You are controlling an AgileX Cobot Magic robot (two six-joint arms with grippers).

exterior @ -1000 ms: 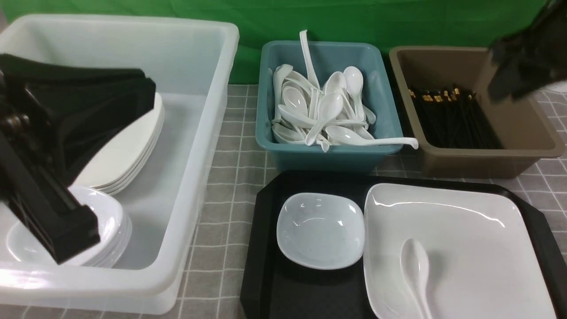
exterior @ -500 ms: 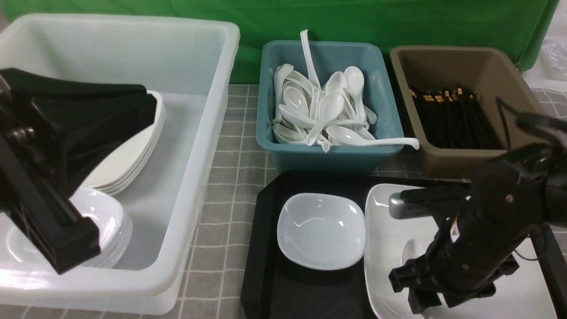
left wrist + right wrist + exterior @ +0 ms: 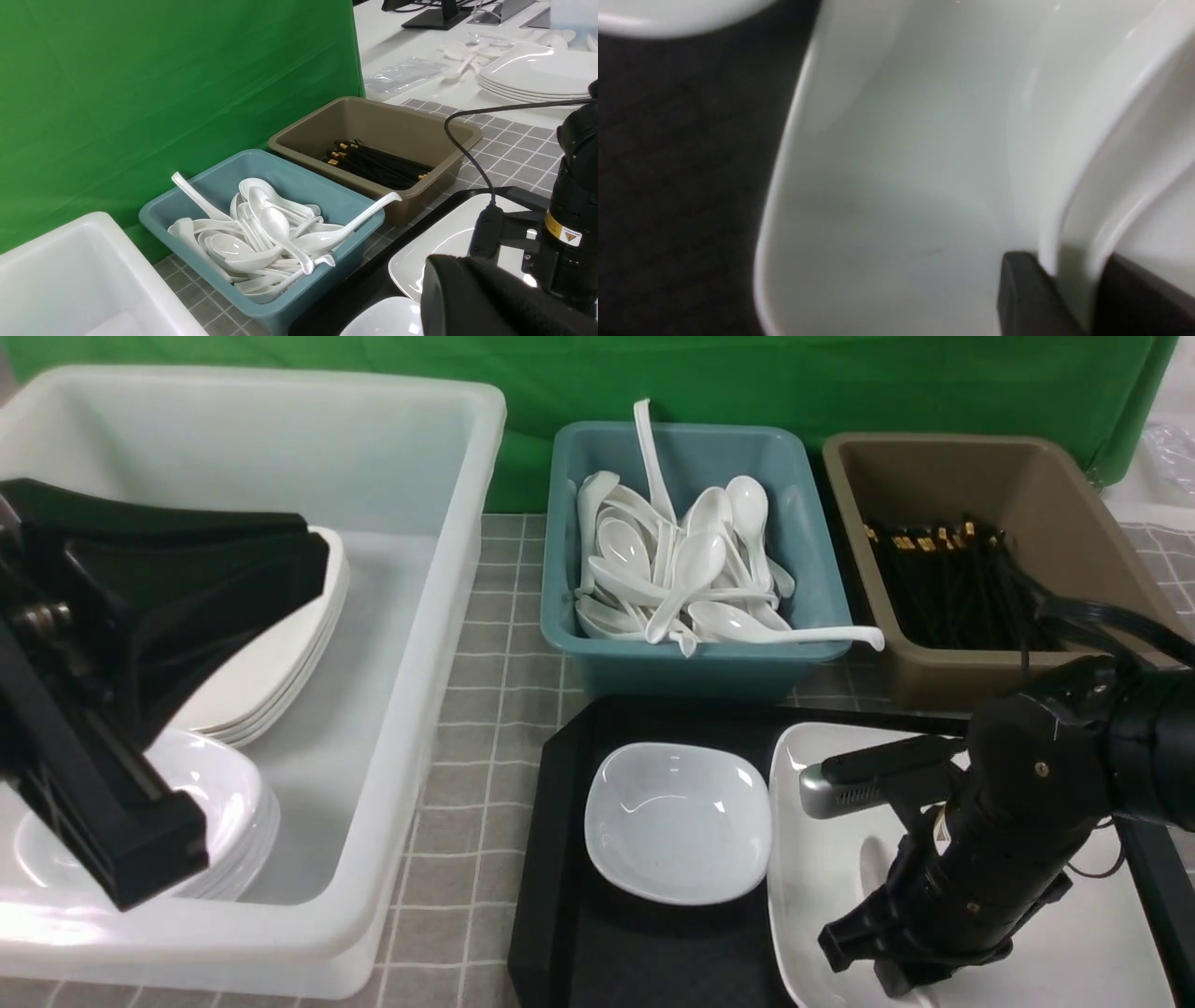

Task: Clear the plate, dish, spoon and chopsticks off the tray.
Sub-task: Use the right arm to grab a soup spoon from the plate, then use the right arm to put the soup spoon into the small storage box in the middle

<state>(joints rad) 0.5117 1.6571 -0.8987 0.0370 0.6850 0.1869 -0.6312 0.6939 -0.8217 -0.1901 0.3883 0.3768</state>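
The black tray [image 3: 560, 859] holds the small white dish [image 3: 677, 821] and, to its right, the large white plate [image 3: 822, 775]. On the plate lies the white spoon [image 3: 873, 863], mostly hidden by my right arm. My right gripper [image 3: 887, 961] is down on the plate. In the right wrist view its two black fingers press both sides of the spoon's handle [image 3: 1101, 140], so my right gripper [image 3: 1078, 284] is shut on it. Black chopsticks [image 3: 952, 588] lie in the brown tub; none show on the tray. My left gripper [image 3: 140, 859] hangs shut and empty over the white tub.
A big translucent white tub [image 3: 448, 616] at left holds stacked white plates [image 3: 271, 663] and bowls [image 3: 224, 803]. A teal tub [image 3: 691, 663] full of white spoons stands behind the tray, with the brown tub [image 3: 1074, 523] to its right. A green cloth backs the table.
My right arm swung from above the brown tub down onto the plate, and its jaws closed on the spoon's handle. The left arm stayed still.
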